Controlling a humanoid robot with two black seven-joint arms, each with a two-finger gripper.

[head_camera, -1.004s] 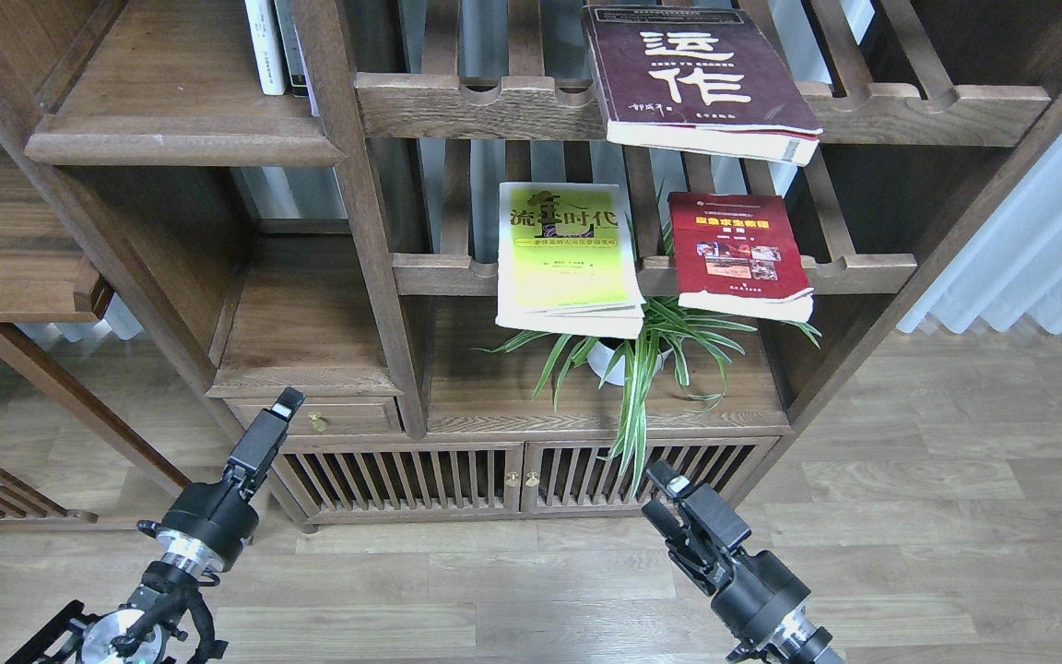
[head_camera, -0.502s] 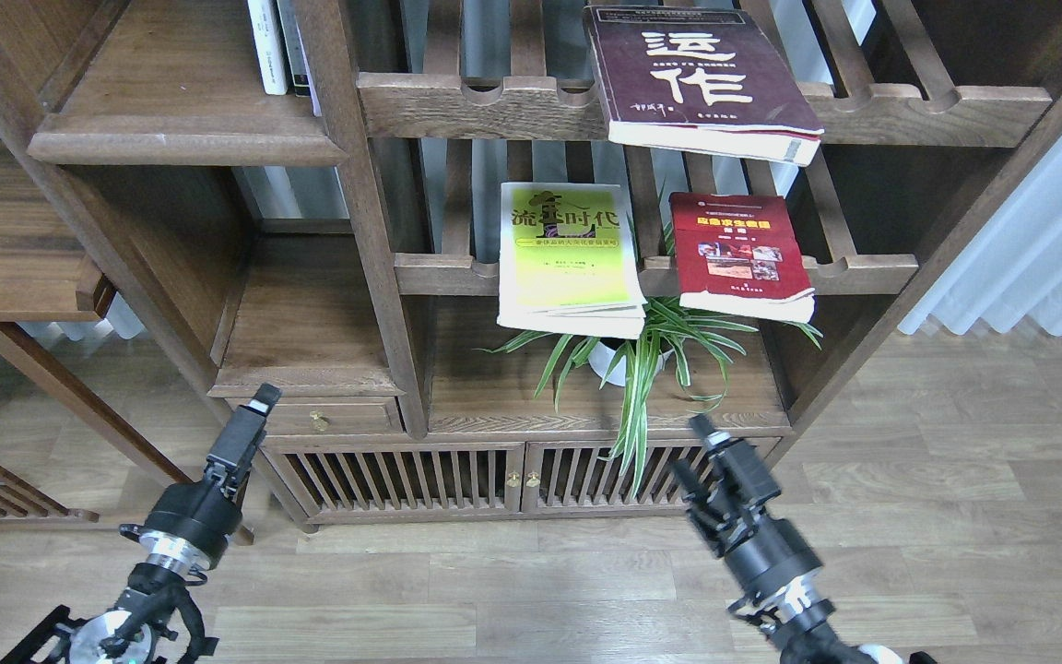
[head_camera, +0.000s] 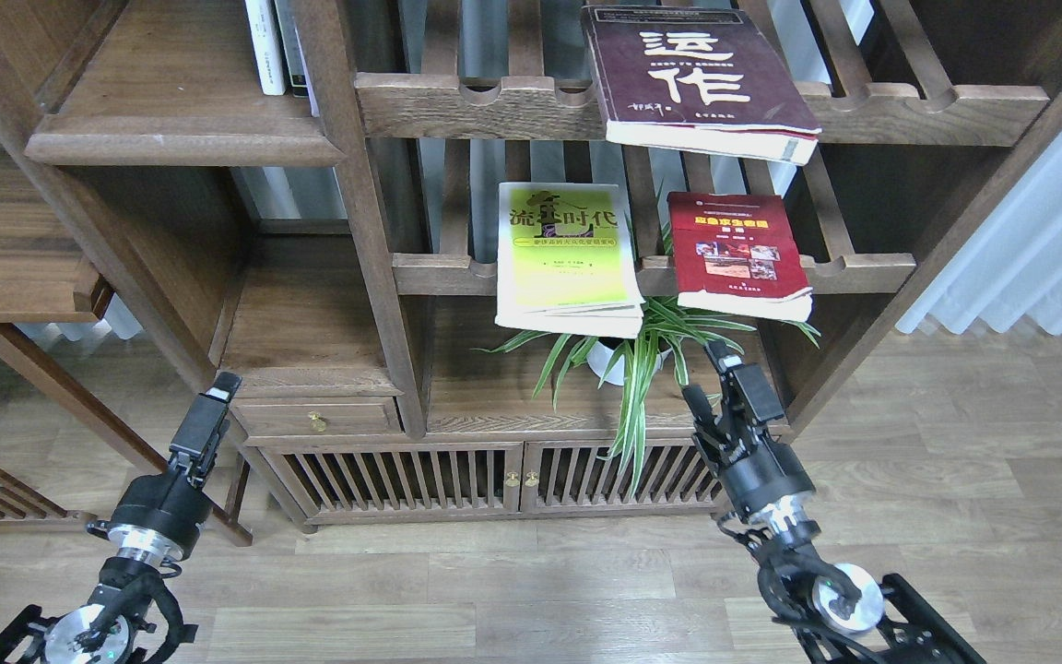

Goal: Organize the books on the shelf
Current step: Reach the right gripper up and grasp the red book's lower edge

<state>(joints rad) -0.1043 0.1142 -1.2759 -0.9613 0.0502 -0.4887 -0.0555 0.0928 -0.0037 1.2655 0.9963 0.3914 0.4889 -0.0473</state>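
Observation:
Three books lie flat on slatted racks. The thick maroon book [head_camera: 697, 78] is on the upper rack and overhangs its front rail. The lime-yellow book [head_camera: 568, 254] and the red book [head_camera: 738, 254] are side by side on the rack below, both overhanging. The shelf [head_camera: 171, 106], a solid dark-brown board with a moulded edge, is at the upper left. My right gripper [head_camera: 711, 373] is open and empty, just below the red book's front edge. My left gripper [head_camera: 222, 387] is low on the left beside the cabinet, seen as one dark bar.
A few upright books [head_camera: 277, 46] stand at the back right of the shelf. A spider plant in a white pot [head_camera: 628, 355] sits below the yellow and red books, beside my right gripper. A low slatted-door cabinet [head_camera: 513, 475] and a small drawer [head_camera: 314, 420] lie beneath.
My right gripper has risen and moved right, from floor level up to just under the red book. My left gripper has drifted left. The books have not moved.

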